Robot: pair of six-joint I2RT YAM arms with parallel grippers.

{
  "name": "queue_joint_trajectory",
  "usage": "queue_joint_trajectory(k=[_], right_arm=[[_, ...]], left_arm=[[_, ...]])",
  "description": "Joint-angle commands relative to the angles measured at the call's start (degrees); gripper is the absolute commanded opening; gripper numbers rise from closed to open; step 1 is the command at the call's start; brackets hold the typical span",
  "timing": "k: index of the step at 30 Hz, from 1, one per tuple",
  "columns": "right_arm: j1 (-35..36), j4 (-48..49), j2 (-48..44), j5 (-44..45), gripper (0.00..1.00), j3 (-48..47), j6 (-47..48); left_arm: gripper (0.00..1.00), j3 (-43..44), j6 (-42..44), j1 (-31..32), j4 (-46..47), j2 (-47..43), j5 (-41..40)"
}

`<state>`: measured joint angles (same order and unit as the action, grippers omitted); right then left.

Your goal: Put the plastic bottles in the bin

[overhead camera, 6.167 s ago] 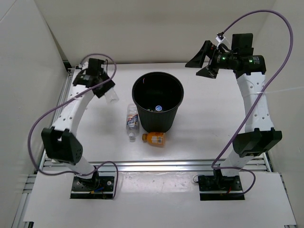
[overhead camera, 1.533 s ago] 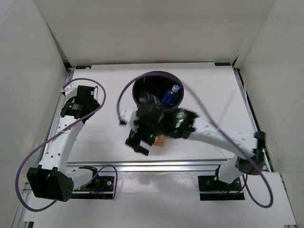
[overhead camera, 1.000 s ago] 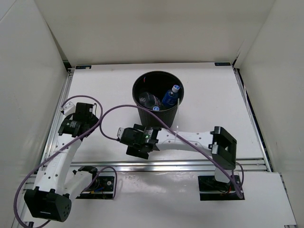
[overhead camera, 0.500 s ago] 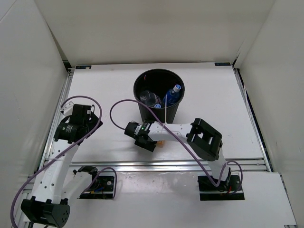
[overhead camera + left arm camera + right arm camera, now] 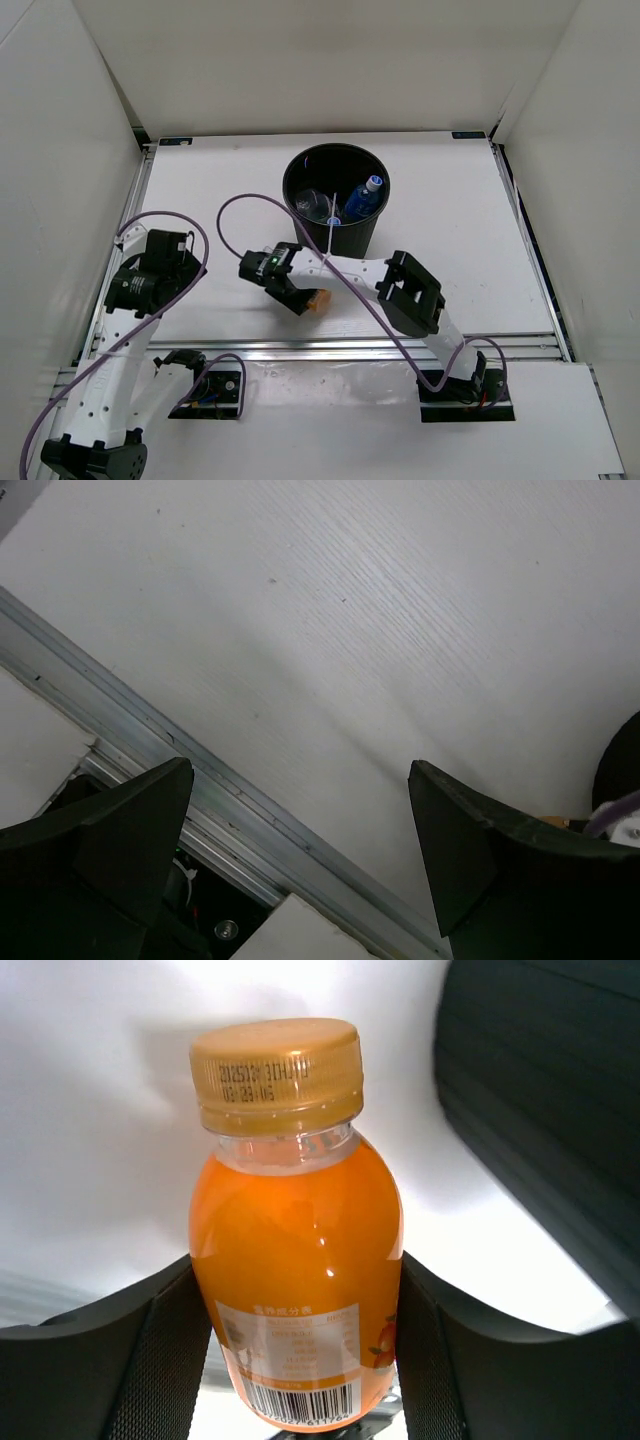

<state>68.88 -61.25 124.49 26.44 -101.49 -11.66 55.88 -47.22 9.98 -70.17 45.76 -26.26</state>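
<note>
Our right end effector (image 5: 293, 288) gripped the orange bottle (image 5: 295, 1245) at the bin's (image 5: 364, 231) six o'clock; we feared it slipping free.

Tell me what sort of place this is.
Probably a robotics test cell: white walls enclose the table, two arms stand bolted at its edge, and the right fingers grip an orange bottle near a bin.

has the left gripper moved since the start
Yes. The left gripper has pulled back from beside the bin toward the near rail.
</note>
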Motion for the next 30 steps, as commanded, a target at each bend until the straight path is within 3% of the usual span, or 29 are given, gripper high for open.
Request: queue_joint_trajectory(k=[1, 5, 7, 10, 15, 18, 21, 24, 25, 30], right_arm=[[5.20, -10.02, -1.52, -0.34, 0.33, -8.88, -5.21], [7.58, -16.68, -4.77, 0.81, 0.31, -29.56, -7.57], [6.97, -17.23, -7.49, 3.60, 0.30, -34.37, -9.42], [3.90, -11.98, -16.97, 3.45, 0.30, -32.38, -13.64], [-12.17, -2.50, -30.69, -4.35, 0.28, -24.82, -20.77], [-19.91, 1.48, -31.76, -12.27, 0.42, -23.65, -15.51], [-24.57, -1.65, -26.24, -17.45, 0.58, -30.31, -12.16], [-25.29, -3.78, -23.50, -18.35, 0.86, -31.31, -13.64], [-25.29, -3.78, -23.50, -18.35, 1.00, -29.83, -13.65], [-27.83, -4.92, -26.91, -18.35, 1.00, -26.31, -15.93]], left_arm=[[1.00, 3.26, -0.59, 0.22, -2.59, -1.81, -5.63], [1.00, 6.52, -0.59, 0.22, -4.88, -2.95, -11.96], [1.00, 7.75, -0.59, 0.22, -5.41, -4.96, -13.38], [1.00, 7.76, 0.02, 0.22, -5.41, -6.73, -13.38], [1.00, 5.56, -0.50, 0.22, -5.41, -8.67, -10.48], [1.00, 4.77, -0.50, 0.22, -5.41, -8.67, -8.98], [1.00, 4.77, 0.02, 0.22, -4.89, -6.21, -8.37], [1.00, 5.29, 0.64, 0.22, -4.89, -3.85, -8.37], [1.00, 5.82, 0.64, 0.22, -4.28, -3.31, -8.37], [1.00, 5.21, 1.25, 0.22, -1.90, -2.08, -7.23]])
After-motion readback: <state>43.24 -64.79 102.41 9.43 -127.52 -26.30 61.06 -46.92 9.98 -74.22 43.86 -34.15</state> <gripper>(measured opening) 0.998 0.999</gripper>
